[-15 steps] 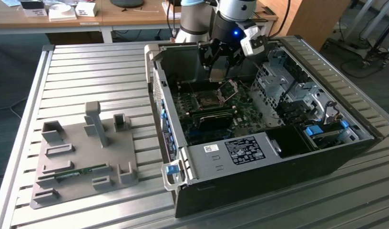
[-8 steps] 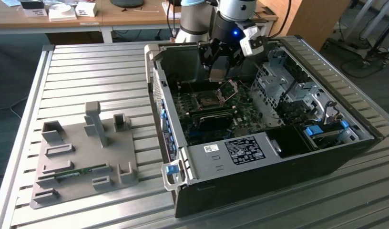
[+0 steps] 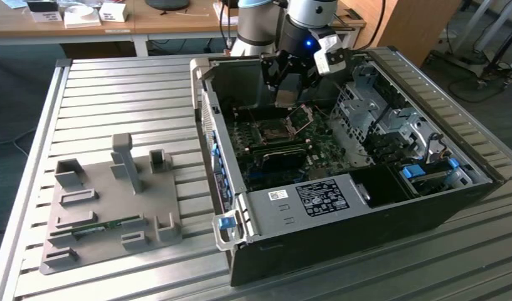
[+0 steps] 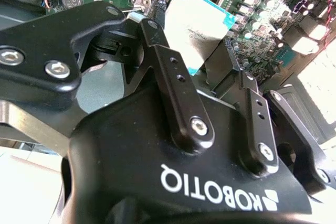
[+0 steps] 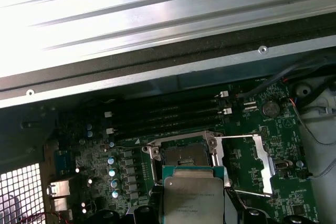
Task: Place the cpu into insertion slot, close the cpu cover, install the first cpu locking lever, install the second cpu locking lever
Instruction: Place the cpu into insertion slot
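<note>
1. The cpu (image 5: 192,199) is clamped flat between the black fingers (image 4: 168,72) of the gripper (image 5: 192,211), with its metal top facing the first wrist camera.
2. The insertion slot (image 5: 184,156) is open and unoccupied. It lies just beyond the cpu's leading edge, between the cpu and the memory slots (image 5: 168,116).
3. The cpu's edges run roughly parallel to the slot's rim, so the alignment appears close. The cpu is judged not yet seated.
4. The cpu cover (image 5: 262,163) is swung open to one side of the slot and leaves the opening unobstructed.
5. In the exterior view, the gripper (image 3: 287,94) hangs inside the computer case (image 3: 356,232), above the motherboard (image 3: 323,141).
</note>
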Motion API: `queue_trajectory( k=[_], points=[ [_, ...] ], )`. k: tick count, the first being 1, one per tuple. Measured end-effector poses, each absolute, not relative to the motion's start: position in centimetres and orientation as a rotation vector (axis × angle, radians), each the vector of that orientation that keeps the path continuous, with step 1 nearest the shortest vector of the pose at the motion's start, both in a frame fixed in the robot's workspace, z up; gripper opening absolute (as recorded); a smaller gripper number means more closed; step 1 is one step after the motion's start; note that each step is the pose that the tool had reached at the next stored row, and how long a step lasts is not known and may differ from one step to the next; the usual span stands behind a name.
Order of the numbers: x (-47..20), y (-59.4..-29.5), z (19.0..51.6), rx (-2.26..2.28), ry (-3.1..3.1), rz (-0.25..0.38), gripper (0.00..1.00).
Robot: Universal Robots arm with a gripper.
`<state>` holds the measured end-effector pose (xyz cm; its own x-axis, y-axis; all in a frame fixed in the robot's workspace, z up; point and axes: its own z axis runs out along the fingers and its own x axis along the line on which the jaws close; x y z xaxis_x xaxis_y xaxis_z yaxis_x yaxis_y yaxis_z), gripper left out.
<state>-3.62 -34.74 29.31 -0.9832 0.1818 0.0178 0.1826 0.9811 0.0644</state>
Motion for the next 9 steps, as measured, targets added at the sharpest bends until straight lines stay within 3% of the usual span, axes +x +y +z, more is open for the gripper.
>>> queue_trajectory(
  k=[9],
  points=[
    [-3.62, -34.73, 29.31, -0.328, -3.112, -0.103, 0.54]
  ],
)
